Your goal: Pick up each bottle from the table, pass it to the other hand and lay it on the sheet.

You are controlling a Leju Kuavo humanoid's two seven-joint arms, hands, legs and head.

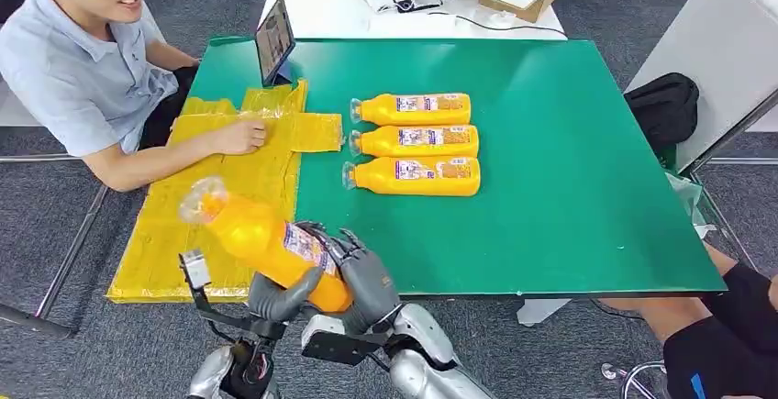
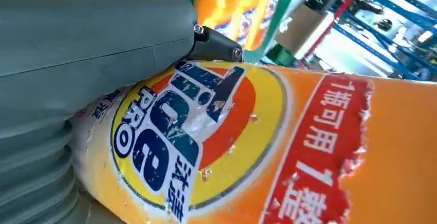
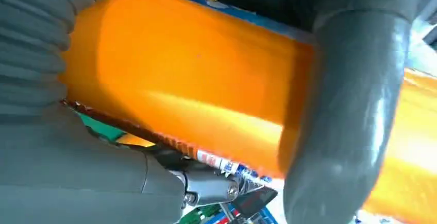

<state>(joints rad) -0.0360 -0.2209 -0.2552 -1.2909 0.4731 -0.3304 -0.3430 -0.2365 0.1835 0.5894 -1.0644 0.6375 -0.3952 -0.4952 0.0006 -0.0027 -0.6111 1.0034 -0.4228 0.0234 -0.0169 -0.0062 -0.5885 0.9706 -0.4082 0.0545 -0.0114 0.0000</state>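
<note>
held bottle: orange w/ clear cap, tilted, cap end pointing to ~10 o'clock. It's up in the air at the near edge of the table, just past the yellow sheet's near right corner. Left wrist view shows its label close up: round yellow/orange logo w/ blue letters, plus a red strip w/ white characters.

left hand: wrapped on the bottle's lower end from below, thumb curled up onto the label. So it's holding the bottle.

right hand: also on that bottle, at its 4 o'clock side, dark fingers over the label area. Right wrist view has a thick grey thumb hooked across the orange body, so gripping too. Both hands on one bottle rn.

sheet: yellow plastic, crinkly, covering the table's 9 o'clock side.

other bottles: three lying flat in a neat stack mid-table, caps toward 9 o'clock, touching side by side: far bottle, middle bottle, near bottle. All on the green table, just right of the sheet.

person: seated at ~10 o'clock, grey shirt, one hand resting on the sheet.

tablet: propped upright at the table's far edge, ~11 o'clock.

backpack: black, off the table's 2 o'clock side.
</note>
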